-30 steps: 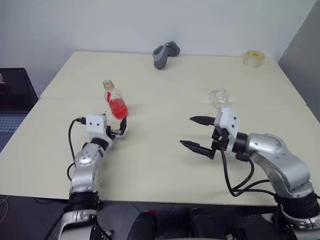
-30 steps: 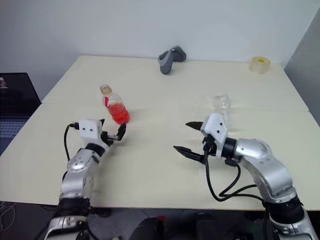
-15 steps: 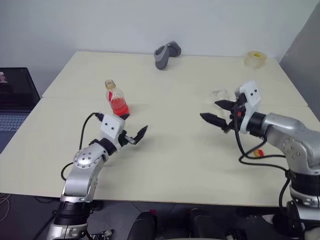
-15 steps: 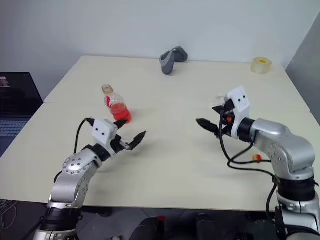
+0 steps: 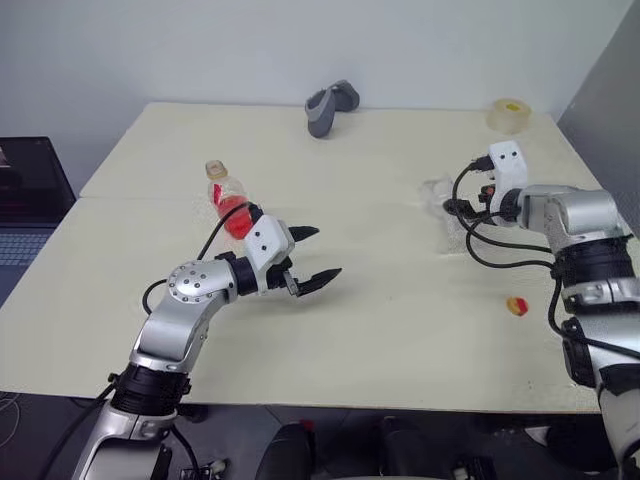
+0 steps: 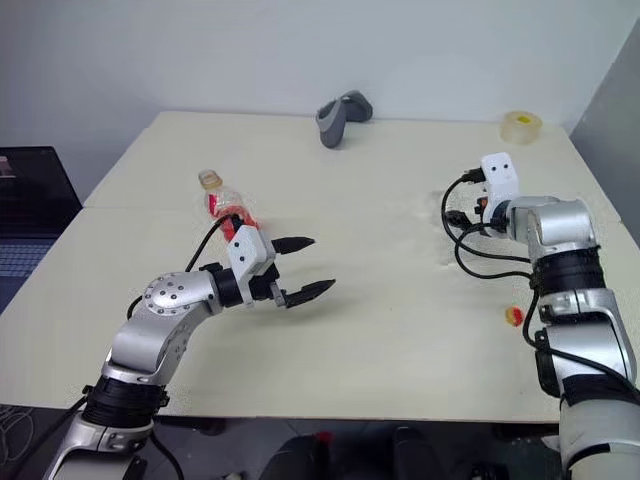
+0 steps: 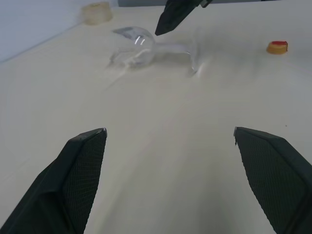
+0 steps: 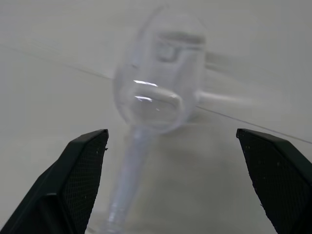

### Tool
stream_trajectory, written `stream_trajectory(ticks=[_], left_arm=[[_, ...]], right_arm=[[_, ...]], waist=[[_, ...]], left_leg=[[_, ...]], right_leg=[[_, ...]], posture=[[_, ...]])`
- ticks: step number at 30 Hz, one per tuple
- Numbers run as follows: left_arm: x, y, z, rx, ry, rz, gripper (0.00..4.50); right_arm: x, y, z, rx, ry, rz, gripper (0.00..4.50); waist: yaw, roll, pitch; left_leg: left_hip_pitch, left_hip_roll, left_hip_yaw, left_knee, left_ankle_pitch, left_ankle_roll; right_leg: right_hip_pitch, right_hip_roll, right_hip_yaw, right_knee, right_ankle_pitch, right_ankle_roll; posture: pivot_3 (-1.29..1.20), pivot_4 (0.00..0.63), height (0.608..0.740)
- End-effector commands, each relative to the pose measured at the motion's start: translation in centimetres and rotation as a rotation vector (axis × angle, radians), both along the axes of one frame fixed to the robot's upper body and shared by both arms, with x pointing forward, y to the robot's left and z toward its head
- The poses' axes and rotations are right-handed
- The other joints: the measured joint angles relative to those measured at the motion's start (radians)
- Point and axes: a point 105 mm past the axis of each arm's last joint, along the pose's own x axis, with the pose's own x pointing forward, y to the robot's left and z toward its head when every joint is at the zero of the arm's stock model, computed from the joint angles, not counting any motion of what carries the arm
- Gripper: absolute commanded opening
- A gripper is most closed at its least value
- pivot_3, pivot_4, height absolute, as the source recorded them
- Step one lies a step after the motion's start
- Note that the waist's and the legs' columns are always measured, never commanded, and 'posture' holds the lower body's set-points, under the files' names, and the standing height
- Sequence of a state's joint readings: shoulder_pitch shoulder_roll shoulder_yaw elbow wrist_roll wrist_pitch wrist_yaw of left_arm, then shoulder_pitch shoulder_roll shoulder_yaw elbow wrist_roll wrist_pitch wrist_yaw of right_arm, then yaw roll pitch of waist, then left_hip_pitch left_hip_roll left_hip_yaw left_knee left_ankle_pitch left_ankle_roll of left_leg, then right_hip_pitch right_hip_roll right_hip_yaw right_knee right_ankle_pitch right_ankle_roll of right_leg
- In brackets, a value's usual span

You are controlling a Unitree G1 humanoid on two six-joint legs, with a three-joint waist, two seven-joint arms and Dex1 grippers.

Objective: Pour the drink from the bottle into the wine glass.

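Note:
The bottle [image 5: 229,201] stands upright at the left of the table, with red drink [image 5: 237,217] in its lower half and no cap on its neck. Its red-and-yellow cap [image 5: 516,305] lies on the table's right side. The wine glass [image 7: 134,46] lies on its side at the right, its stem [image 8: 127,178] resting on the table. My right gripper [image 8: 171,132] is open just above it, with the bowl [image 8: 161,83] between and beyond the fingers. My left gripper [image 5: 328,251] hovers open and empty over the table's middle, to the right of the bottle.
A grey object [image 5: 330,105] lies at the table's back edge, and a roll of tape [image 5: 510,115] sits at the back right corner. A laptop [image 5: 25,215] stands off the table to the left.
My left gripper has swung right, from beside the bottle out over the table's middle. My right gripper has reached forward and right to the lying glass. Both stayed open.

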State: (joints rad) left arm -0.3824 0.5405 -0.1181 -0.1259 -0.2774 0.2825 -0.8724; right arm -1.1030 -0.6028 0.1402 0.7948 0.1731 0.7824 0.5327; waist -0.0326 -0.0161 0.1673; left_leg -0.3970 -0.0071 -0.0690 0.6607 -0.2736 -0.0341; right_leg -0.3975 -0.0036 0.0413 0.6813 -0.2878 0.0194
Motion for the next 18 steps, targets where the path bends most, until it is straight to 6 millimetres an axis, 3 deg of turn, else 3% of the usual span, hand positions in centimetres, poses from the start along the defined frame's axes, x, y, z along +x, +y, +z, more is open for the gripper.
stream_trajectory(ticks=[1, 12, 18], left_arm=[[-0.2, -0.4, 0.3, -0.001, -0.027, -0.031, 4.48], [0.2, -0.1, -0.4, 0.004, -0.039, -0.021, 4.48], [0.2, -0.2, -0.6, 0.007, -0.038, -0.025, 4.48]], right_arm=[[0.8, 0.1, 1.1, -0.04, -0.009, 0.051, 4.5], [0.9, 0.9, 1.5, -0.052, 0.051, 0.141, 4.5], [0.6, 1.6, 0.2, -0.001, 0.1, 0.14, 4.5]], waist=[[-0.001, 0.0, 0.0], [0.0, 0.0, 0.0], [-0.001, 0.0, 0.0]], left_leg=[[-0.002, 0.0, 0.001, 0.001, 0.0, 0.0], [-0.003, 0.001, 0.004, 0.002, 0.0, 0.0], [-0.002, 0.001, 0.004, 0.002, 0.0, 0.0]], right_leg=[[-0.003, 0.0, 0.0, 0.001, 0.0, 0.0], [-0.008, 0.0, 0.002, 0.007, 0.0, 0.0], [-0.008, 0.0, 0.002, 0.009, 0.0, 0.0]], posture=[[0.0, 0.15, 0.74], [0.0, 0.15, 0.74], [0.0, 0.15, 0.74]])
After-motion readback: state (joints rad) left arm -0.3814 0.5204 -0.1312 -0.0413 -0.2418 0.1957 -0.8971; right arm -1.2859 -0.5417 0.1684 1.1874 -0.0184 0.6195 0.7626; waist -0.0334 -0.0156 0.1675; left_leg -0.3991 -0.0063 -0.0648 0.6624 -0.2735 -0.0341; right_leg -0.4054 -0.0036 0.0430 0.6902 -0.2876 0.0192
